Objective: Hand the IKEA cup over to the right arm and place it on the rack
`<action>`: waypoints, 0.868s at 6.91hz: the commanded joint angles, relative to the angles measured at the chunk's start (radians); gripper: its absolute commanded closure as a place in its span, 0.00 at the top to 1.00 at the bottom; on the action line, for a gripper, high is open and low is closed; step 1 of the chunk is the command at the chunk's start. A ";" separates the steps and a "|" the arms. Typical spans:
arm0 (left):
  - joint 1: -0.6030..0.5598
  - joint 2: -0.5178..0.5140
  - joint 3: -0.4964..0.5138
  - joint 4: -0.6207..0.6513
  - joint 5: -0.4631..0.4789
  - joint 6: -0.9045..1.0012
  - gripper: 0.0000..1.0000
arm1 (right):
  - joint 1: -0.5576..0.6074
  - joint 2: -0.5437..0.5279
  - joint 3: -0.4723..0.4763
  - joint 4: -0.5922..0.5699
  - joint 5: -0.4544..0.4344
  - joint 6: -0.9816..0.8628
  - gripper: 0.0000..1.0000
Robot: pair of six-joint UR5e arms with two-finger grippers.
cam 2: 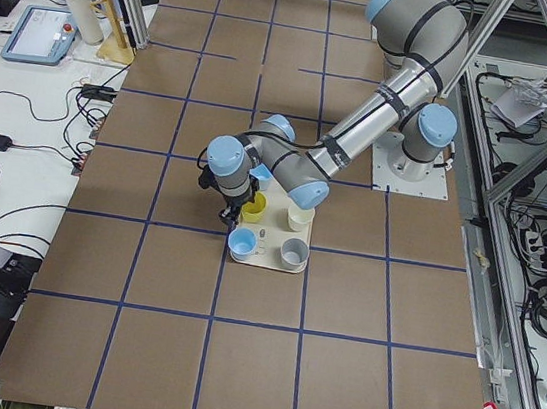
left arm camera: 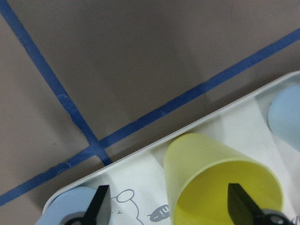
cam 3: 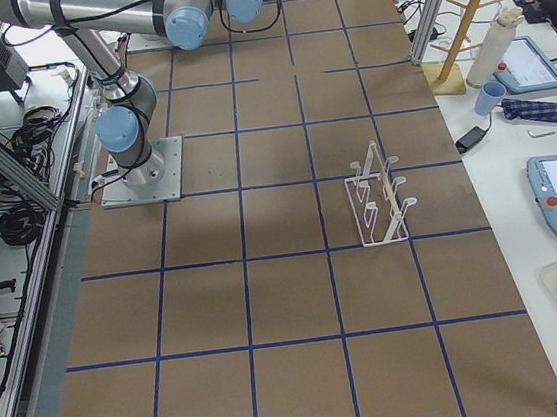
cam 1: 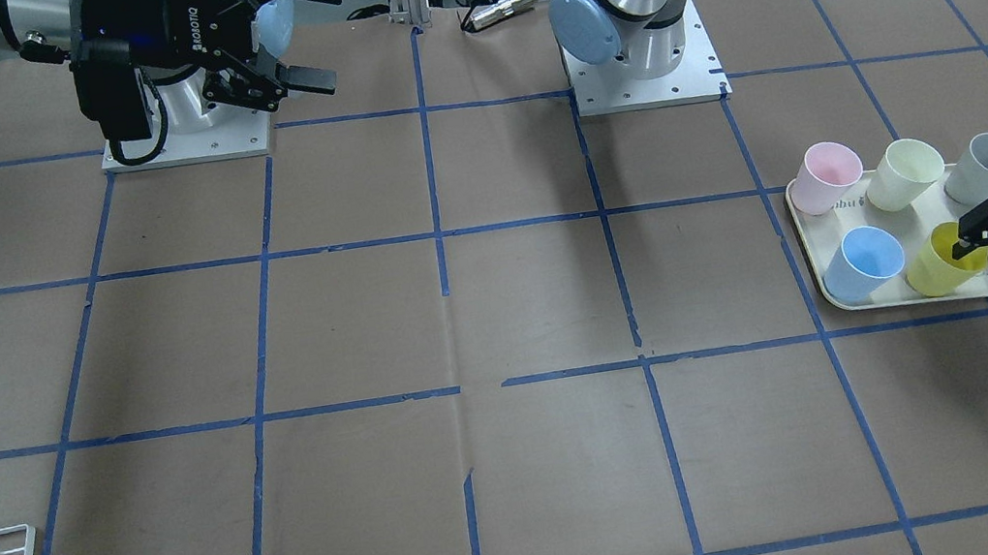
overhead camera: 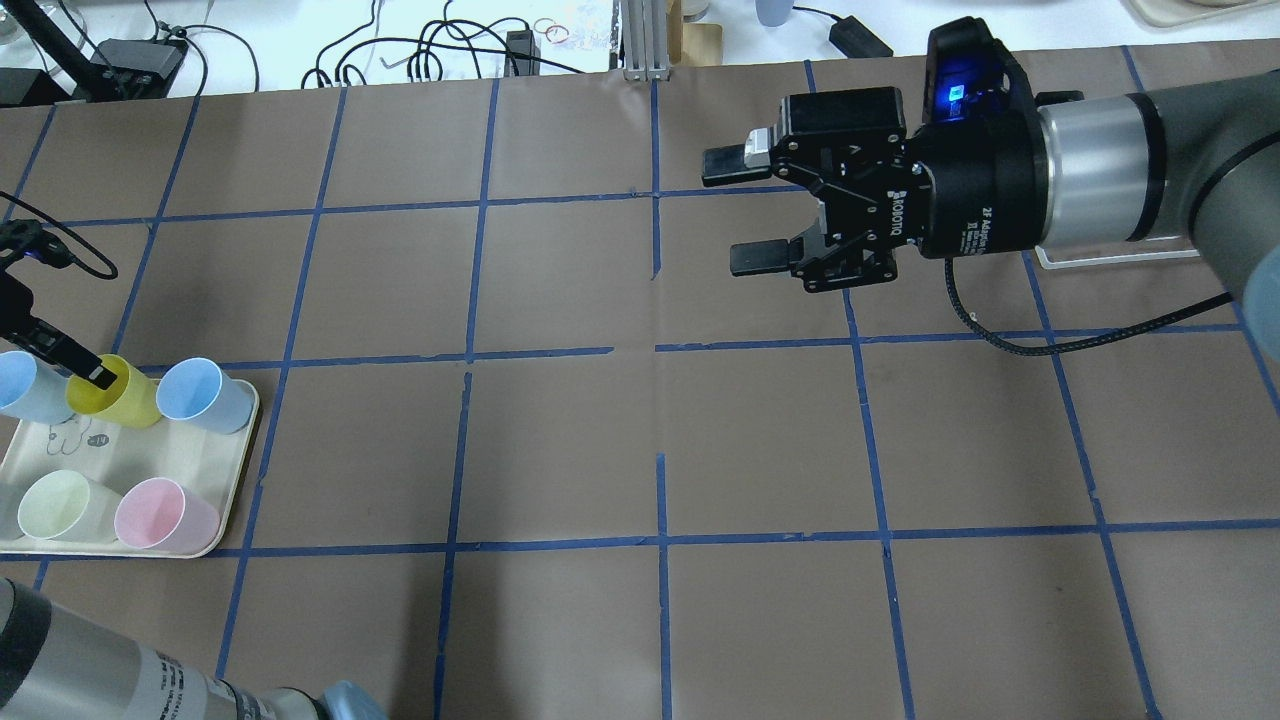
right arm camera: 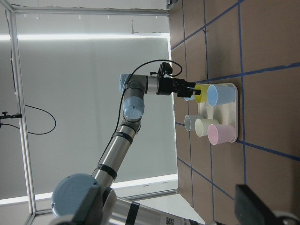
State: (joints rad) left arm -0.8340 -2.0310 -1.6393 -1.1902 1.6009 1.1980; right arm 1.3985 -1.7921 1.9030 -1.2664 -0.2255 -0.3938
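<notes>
**Left gripper point(left arm camera: 169, 206) astride the yellow cup's point(left arm camera: 220, 173) wall**

The left gripper is wide open and holds nothing. One finger point(left arm camera: 241, 204) hangs inside the yellow cup's mouth and the other is outside it, so the jaws stand on both sides of the wall without pressing it. The yellow cup stands upright on the tray point(left arm camera: 140, 157), just beside the rim that is away from the robot. A blue cup point(overhead camera: 200, 395) on one side and a paler blue cup point(overhead camera: 22, 385) on the other stand close to it, so the room there is narrow. A grey cup, a cream cup point(overhead camera: 55, 505) and a pink cup point(overhead camera: 160, 515) fill the row nearer the robot.

Past the tray's rim, the table point(overhead camera: 560, 450) with its blue tape lines stretches wide toward the robot's right. The right gripper point(overhead camera: 742, 212) hovers above it, jaws far apart and holding nothing. Farthest away, the rack point(cam 3: 378, 197) stands near the table's edge on the operators' side, well apart from the tray.
</notes>
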 commanded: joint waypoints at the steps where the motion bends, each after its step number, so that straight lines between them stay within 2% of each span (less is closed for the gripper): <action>1: 0.003 0.001 -0.005 -0.003 0.001 -0.009 0.72 | -0.001 0.000 0.007 0.031 0.087 -0.007 1.00; 5: 0.007 0.001 -0.005 -0.008 0.002 -0.011 0.07 | 0.005 0.010 0.008 0.122 0.175 -0.060 1.00; 6: 0.007 0.014 -0.002 -0.028 0.002 -0.012 0.00 | 0.007 0.010 0.008 0.124 0.195 -0.085 1.00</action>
State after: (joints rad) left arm -0.8279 -2.0267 -1.6437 -1.2035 1.6026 1.1870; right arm 1.4033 -1.7828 1.9109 -1.1503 -0.0535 -0.4455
